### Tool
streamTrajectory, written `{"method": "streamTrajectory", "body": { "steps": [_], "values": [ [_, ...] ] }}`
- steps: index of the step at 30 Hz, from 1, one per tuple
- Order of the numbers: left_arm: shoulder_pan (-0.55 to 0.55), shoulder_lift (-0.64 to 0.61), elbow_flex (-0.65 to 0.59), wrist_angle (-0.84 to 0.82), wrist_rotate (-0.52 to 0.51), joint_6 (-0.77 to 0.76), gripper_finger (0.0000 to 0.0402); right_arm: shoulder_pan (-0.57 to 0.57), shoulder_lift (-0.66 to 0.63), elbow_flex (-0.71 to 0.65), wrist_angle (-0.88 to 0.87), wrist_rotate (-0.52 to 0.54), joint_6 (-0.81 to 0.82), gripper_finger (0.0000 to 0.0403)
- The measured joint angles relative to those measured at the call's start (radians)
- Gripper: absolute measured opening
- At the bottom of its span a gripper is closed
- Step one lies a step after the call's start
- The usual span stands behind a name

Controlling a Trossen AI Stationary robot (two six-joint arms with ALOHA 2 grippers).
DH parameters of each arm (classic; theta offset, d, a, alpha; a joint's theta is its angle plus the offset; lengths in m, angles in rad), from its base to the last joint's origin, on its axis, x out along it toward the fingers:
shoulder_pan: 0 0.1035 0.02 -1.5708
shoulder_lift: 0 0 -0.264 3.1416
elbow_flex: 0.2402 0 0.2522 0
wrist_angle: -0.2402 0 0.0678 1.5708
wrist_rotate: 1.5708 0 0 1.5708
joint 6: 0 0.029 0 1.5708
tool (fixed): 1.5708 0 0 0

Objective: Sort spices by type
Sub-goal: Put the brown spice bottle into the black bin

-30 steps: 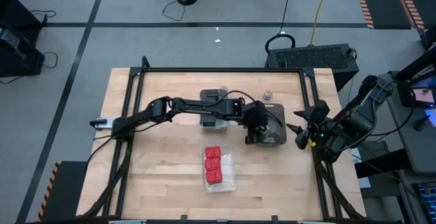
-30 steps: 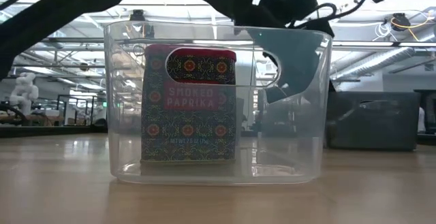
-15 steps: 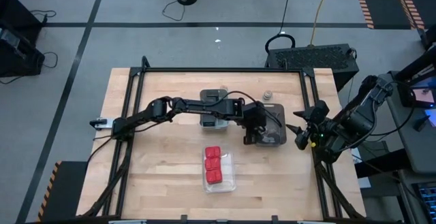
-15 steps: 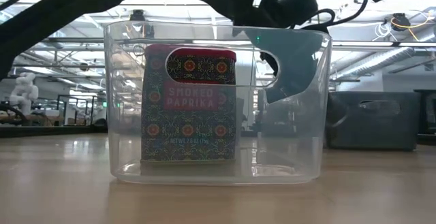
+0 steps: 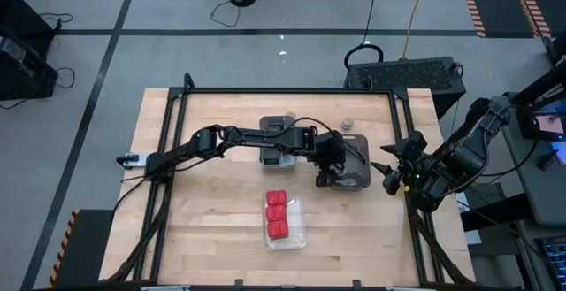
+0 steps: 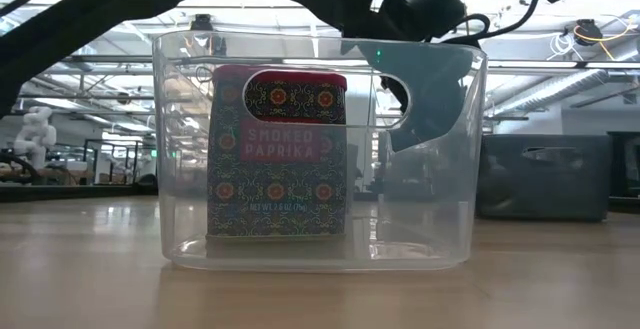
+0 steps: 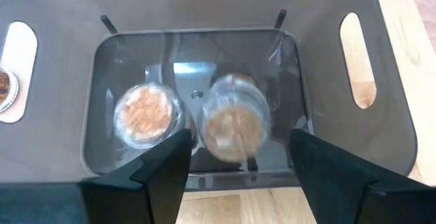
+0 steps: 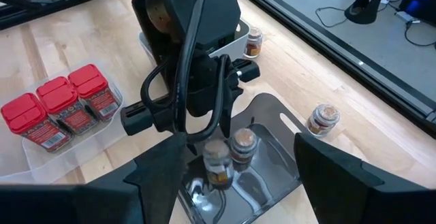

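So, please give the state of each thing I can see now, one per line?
Left tool: open above the dark tray.
Two jars in it: upright.
Jar outside it: upright on the table.
Three red blocks: in the clear tray.
Right tool: open.

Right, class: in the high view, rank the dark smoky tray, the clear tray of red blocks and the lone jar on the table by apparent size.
1. Dark smoky tray
2. Clear tray of red blocks, close to it, so that order is unsure
3. Lone jar, clearly smallest
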Motion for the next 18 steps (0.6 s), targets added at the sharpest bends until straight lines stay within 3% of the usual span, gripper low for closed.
{"method": "streamTrajectory", "body": {
  "steps": [10,18],
  "values": [
    [0.0,0.0,0.0,-0.004,0.0,0.003,0.0258,0.0,0.0,0.0,0.0,-0.001,0.0,0.0258],
    [-0.001,-0.031,-0.001,-0.012,-0.008,0.098,0.0259,0.0,0.0,0.0,0.0,-0.006,0.0,0.0258]
  ]
}}
